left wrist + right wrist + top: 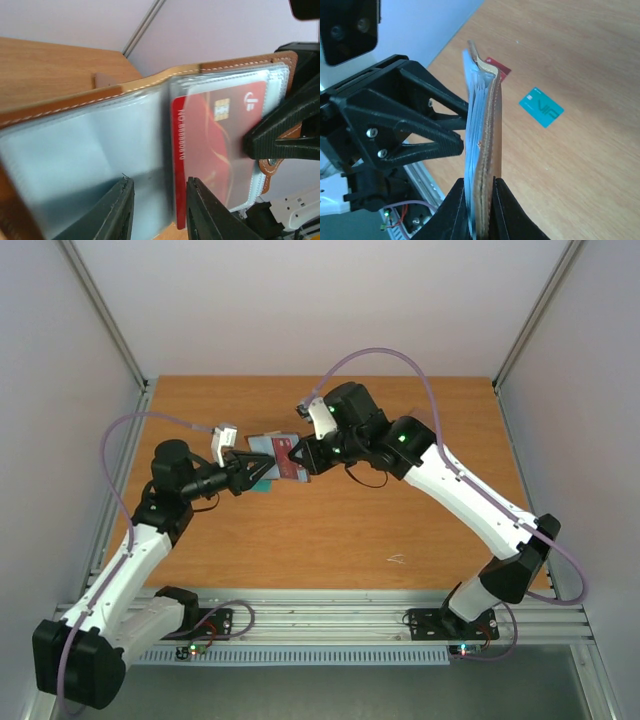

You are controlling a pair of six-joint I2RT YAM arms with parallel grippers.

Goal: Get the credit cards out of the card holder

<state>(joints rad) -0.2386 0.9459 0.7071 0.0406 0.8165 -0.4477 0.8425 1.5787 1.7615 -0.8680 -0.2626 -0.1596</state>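
The card holder (150,82), tan leather with clear sleeves, hangs open above the table. My right gripper (480,182) is shut on its leather cover and sleeves (482,145). A red credit card (215,145) sits in a sleeve, its lower left edge sticking out. My left gripper (159,200) is open, its fingers either side of that card's edge and the neighbouring sleeve, not clamped. A teal credit card (541,107) lies flat on the table below. From above, the card holder (266,447) is between the left gripper (266,468) and the right gripper (303,455).
The wooden table (330,530) is walled by grey panels on three sides. The teal card (262,490) lies just under the left gripper. An aluminium rail (320,620) runs along the near edge by the arm bases.
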